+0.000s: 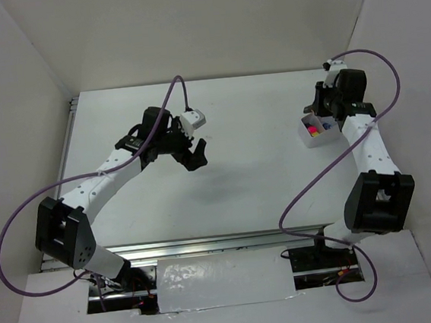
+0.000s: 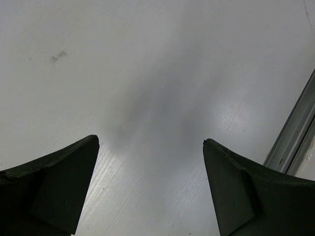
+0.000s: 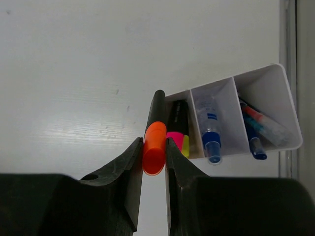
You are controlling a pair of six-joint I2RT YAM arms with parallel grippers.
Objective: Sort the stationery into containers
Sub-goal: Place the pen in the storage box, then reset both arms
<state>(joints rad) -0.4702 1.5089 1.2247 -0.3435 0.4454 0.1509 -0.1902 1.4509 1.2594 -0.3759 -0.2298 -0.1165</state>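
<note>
In the right wrist view, the right jaws stand at the bottom centre of the frame, pinching the orange highlighter [image 3: 154, 147] by its orange cap. Its black body runs away from them, up the frame, leaning slightly right. That long axis lies almost parallel with the dividers of the white box [image 3: 268, 86], which sits just right of the jaws and a little beyond them, reaching towards the upper right.

The highlighter's black far end appears against the box's left outer wall, beside it and not inside it. The left compartment lies immediately to the right, and already holds a pink and a yellow highlighter [image 3: 177, 130] lying lengthwise. I judge this to be the slot for the orange one, so the coming move needs a short shift right with the axis kept as it is. Further right, the middle compartment holds a clear blue-capped marker [image 3: 211, 135], and the right one holds the thin blue and red pens [image 3: 258, 128].

In the top view the box [image 1: 310, 140] sits on the desk [image 1: 264, 187] at the right of the frame, below the right arm's wrist. The left jaws hang spread and hold nothing over bare desk at centre left. They are well apart from the box, so the right arm is plainly the nearer.
</note>
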